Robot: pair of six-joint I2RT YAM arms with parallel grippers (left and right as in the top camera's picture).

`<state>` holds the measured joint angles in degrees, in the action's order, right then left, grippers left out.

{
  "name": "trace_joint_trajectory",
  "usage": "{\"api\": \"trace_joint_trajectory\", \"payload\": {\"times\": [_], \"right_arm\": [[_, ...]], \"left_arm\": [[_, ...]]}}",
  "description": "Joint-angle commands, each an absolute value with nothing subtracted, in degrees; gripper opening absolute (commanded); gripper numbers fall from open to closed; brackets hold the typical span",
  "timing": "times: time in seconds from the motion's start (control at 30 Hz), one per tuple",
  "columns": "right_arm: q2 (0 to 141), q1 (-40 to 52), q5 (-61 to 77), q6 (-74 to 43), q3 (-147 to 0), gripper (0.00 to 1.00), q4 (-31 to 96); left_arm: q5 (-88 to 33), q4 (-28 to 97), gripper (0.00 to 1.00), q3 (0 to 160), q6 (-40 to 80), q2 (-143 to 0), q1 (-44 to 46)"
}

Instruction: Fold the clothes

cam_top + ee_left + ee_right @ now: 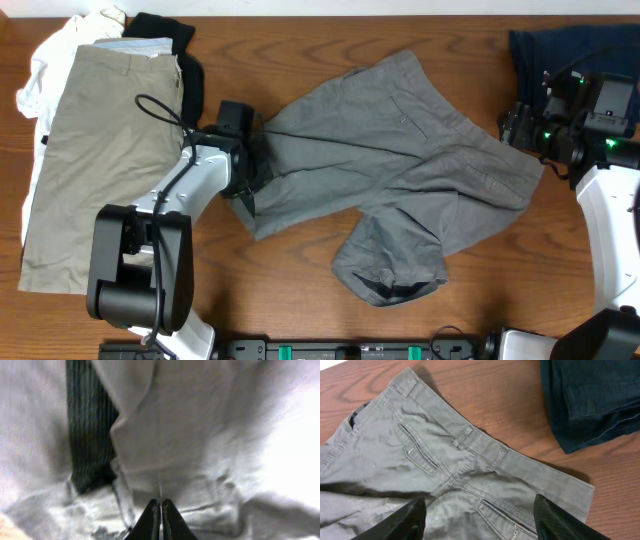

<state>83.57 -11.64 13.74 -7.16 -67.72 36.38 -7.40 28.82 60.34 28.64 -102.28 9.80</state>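
Pinching grey shorts (400,160), left tool (161,510).

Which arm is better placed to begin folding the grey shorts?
Left, likely: the left pincer is shut on the grey shorts, fabric bunching toward it; the right pincer hangs open over the waistband.

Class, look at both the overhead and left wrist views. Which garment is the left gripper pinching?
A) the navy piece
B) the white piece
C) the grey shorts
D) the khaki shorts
C: the left gripper has its fingers shut on a fold of the grey shorts at their left edge, while the khaki shorts lie further left.
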Motion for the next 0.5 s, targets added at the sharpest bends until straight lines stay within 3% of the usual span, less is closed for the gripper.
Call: {"api": "trace_joint_trajectory", "payload": {"times": [0.0,0.23,0.47], "right_arm": [[83.59,-11.05,14.35,-6.57,-68.45,0.67,36.21],[83.61,-11.05,14.37,-6.59,-68.45,0.66,36.21],[84.07,-9.87,14.37,-6.61,-68.40,0.66,35.99]], "left_arm": [[-7.46,26.28,0.06,60.14,28.77,-103.00,9.65],[-7.44,17.43,0.06,60.36,28.01,-103.00,7.07],[-7.49,17.04,0.06,60.66,24.03,-103.00,2.98]]}}
